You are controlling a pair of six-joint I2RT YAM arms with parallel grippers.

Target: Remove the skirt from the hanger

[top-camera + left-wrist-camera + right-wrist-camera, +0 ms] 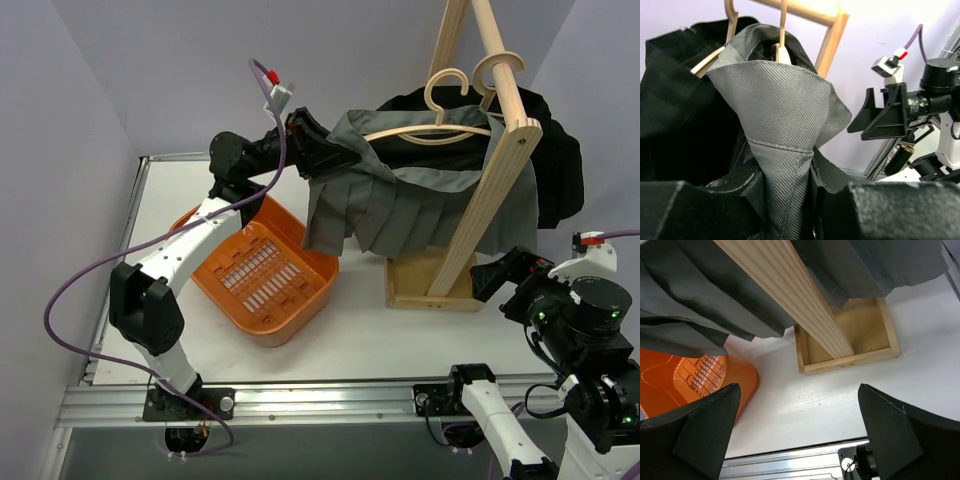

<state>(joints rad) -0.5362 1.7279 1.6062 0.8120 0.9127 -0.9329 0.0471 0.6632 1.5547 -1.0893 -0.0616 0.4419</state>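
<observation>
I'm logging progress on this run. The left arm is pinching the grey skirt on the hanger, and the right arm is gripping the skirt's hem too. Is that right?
Not quite. The left arm is pinching the grey skirt on the hanger, but the right arm is gripping nothing: the right wrist view shows its jaws wide open over the table, apart from the skirt.

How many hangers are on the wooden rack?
1: the left hanger, with the grey skirt, is off the rack; the right hanger, beside it, holds the black garment. Cloth may hide more.
</observation>
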